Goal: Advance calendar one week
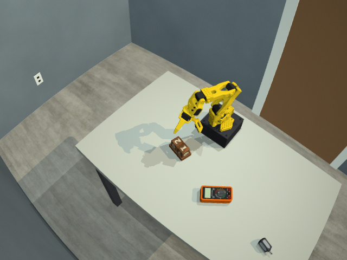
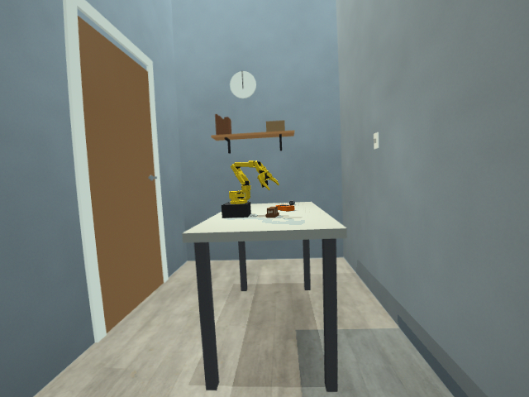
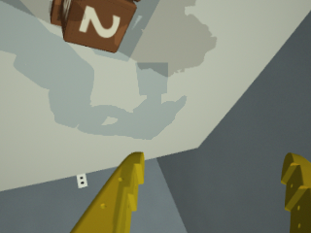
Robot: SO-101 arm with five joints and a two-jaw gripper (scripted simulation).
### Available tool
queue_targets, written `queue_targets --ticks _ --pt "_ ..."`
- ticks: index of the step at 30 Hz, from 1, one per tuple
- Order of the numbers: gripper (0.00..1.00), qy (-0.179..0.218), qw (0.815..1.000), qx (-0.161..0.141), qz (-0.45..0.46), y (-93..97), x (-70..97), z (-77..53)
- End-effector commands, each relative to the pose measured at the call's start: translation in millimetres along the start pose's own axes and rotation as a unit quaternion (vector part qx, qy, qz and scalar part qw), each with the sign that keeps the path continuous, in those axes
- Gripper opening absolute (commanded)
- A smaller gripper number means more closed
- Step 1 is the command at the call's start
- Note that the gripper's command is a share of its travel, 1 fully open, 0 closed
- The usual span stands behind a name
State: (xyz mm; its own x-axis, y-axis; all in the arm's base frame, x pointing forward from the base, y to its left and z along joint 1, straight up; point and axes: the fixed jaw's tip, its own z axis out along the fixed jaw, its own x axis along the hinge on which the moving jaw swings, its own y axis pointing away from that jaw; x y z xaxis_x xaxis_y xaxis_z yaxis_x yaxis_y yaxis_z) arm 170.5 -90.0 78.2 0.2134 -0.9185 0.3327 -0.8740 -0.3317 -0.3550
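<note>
A brown cube with a white 2 on top (image 1: 177,141) (image 3: 97,26) sits beside a second brown cube with a 1 on top (image 1: 183,148). Both stand in the small brown tray (image 1: 175,153) in the top view. Their sides away from the robot carry digits too small to read surely. The front facing the robot, with the month's name and the date, is hidden there, and I cannot read it in the other views. My yellow gripper (image 1: 187,131) (image 2: 274,186) (image 3: 214,155) is open and empty, above the table on the robot's side of the tray, touching neither cube.
An orange multimeter (image 1: 216,194) (image 2: 285,208) lies on the table (image 1: 252,179) beyond the calendar. A small dark object with a light top (image 1: 264,245) lies near the far end. The arm's black base (image 1: 221,131) (image 2: 235,210) stands at the table's edge.
</note>
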Motion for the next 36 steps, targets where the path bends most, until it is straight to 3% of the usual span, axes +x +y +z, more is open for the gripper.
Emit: queue_targets --ticks 1,17,36 --pt "0.35 0.003 0.999 0.000 0.055 -2.6 4.7 0.4" --pt "0.35 -0.001 0.976 -0.010 0.218 -6.3 8.0 6.0" --pt "0.35 -0.001 0.968 -0.012 0.251 -7.1 8.7 7.2"
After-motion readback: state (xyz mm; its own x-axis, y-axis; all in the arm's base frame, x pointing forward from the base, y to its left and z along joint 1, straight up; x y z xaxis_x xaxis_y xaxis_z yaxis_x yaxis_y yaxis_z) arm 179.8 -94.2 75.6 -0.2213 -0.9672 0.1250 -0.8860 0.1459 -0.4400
